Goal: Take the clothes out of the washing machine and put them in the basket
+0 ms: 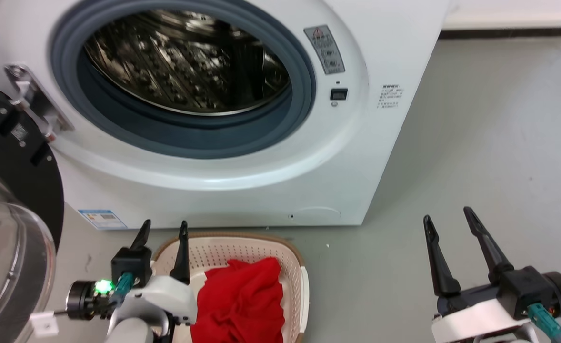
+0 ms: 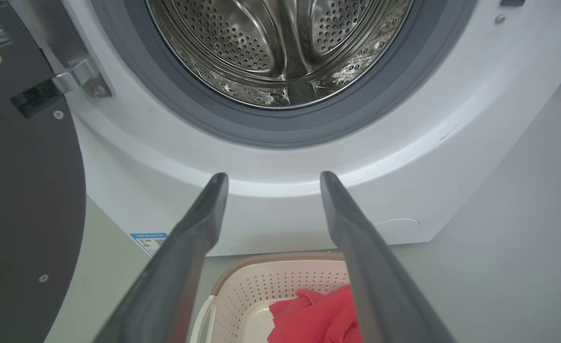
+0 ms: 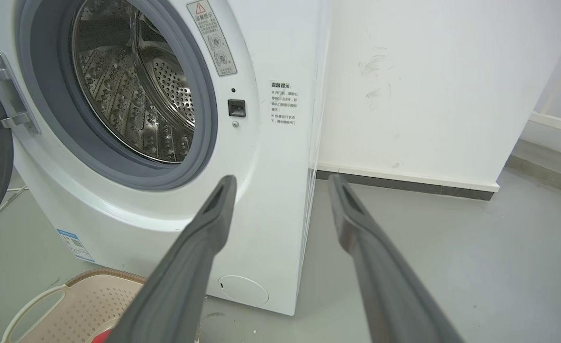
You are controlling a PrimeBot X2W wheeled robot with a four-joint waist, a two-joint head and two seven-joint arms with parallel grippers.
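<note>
The grey floor [image 1: 475, 143] is carrying the washer [image 1: 261, 200], which is standing by the white wall [image 3: 428, 71]. The basket [image 1: 242, 247] is sitting on the floor just in front of the washer's base. A tiny white speck [image 1: 327, 246] is lying just right of the basket.

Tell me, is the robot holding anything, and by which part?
Nothing: left end effector and right end effector are open, empty; the clothes lie in the basket.
</note>
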